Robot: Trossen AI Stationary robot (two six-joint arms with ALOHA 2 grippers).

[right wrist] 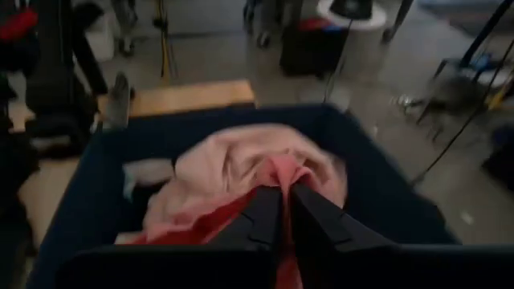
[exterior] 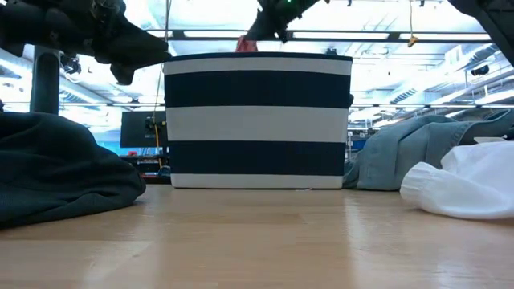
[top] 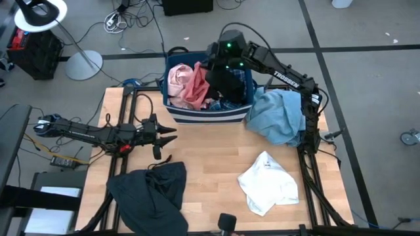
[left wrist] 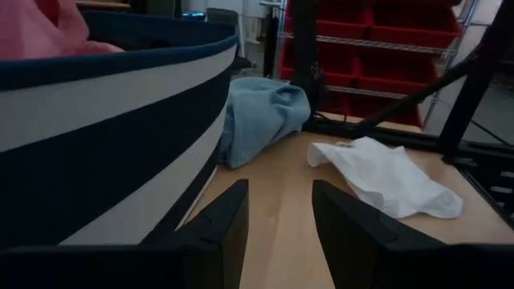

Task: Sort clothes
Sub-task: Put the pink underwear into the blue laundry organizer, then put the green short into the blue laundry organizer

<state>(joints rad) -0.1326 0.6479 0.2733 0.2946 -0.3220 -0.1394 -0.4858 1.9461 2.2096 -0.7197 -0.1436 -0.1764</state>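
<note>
The navy bin with white stripes [top: 209,113] stands at the table's far middle and holds a pink garment [top: 176,80], a coral-red garment [top: 195,88], dark clothes and blue plaid [top: 244,78]. My right gripper [right wrist: 285,193] is over the bin, shut on the coral-red garment. A light blue garment [top: 279,115] lies to the right of the bin, against its wall. A white garment [top: 266,183] lies near right, and a dark grey-green one [top: 147,193] near left. My left gripper [top: 172,135] is open and empty left of the table's middle. My right gripper pinches a raised fold of the coral-red garment [right wrist: 277,172] between its two fingers, slanting down from the table's right. The fold stands next to the pink garment, and the rest of the cloth lies in the bin. A bit of red [exterior: 245,43] shows above the bin's rim.
Bare wooden tabletop [top: 210,154] lies between the bin and the near garments. The arms' black frames [top: 125,111] run along the table's left and right edges. A lamp stand [top: 82,62] and cables are on the floor beyond the table.
</note>
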